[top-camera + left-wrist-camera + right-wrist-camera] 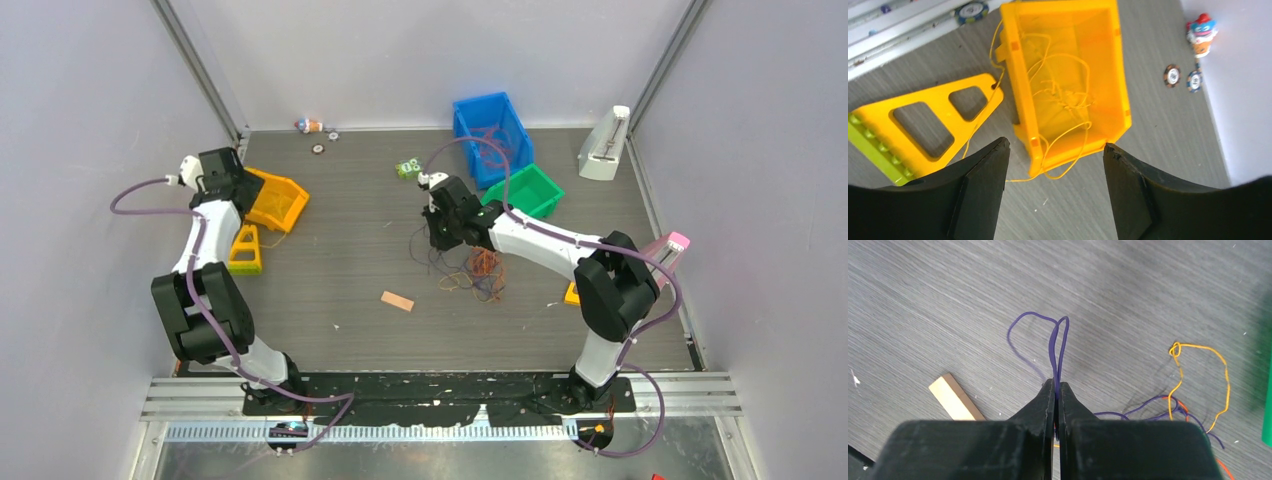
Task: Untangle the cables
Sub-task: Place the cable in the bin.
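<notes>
My right end effector point(1057, 390) pinches a purple cable point(1050, 349) (loop poking straight ahead). The tangle point(478, 272) lies just beside it, far from my wide left end effector point(1056, 146).

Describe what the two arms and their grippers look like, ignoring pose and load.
The left arm and right arm match: white links between bulky black joint housings, with a mauve hose looping outside each from wrist to base. The left gripper and right gripper have matte black fingers, broad at the root, tapering to the tip. No markings show.
</notes>
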Action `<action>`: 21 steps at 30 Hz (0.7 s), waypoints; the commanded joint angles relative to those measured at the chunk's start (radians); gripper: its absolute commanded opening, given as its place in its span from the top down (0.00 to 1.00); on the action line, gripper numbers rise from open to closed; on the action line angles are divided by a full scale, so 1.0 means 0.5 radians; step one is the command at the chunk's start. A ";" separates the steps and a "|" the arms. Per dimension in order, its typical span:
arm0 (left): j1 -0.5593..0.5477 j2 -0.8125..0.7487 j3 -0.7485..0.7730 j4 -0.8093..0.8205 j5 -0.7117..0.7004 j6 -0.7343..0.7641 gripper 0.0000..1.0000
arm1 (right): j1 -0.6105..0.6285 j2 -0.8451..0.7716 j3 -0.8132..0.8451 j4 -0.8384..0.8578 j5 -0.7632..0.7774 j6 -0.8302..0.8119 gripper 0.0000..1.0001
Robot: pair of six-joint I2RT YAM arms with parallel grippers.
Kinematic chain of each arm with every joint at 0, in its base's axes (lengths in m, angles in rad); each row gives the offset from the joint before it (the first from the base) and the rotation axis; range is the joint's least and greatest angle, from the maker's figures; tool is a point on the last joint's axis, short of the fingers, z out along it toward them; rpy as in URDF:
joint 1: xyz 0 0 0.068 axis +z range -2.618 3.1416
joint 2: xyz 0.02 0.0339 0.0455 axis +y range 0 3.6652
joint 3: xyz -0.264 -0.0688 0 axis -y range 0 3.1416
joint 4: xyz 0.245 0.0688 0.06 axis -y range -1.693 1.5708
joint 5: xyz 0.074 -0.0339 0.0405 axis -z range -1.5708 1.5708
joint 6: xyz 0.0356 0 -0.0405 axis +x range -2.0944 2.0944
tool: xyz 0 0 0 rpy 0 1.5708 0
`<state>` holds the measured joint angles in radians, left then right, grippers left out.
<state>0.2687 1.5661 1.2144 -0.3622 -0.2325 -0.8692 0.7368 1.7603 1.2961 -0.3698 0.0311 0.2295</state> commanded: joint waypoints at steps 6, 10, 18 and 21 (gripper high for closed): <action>0.091 -0.072 -0.170 -0.003 -0.019 -0.082 0.37 | 0.001 -0.148 -0.137 0.208 -0.140 0.020 0.95; 0.092 -0.123 -0.270 -0.008 -0.165 -0.078 0.38 | 0.004 -0.183 -0.174 0.233 -0.163 0.029 0.95; 0.103 -0.056 -0.324 0.027 -0.324 -0.079 0.44 | 0.000 -0.208 -0.207 0.262 -0.217 0.056 0.95; 0.114 0.009 -0.323 0.067 -0.337 -0.081 0.50 | 0.000 -0.223 -0.214 0.261 -0.201 0.051 0.95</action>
<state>0.3134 1.5379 1.0477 -0.3714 -0.3477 -0.9073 0.7368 1.7084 1.1934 -0.2825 -0.0620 0.2432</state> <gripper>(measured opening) 0.541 0.073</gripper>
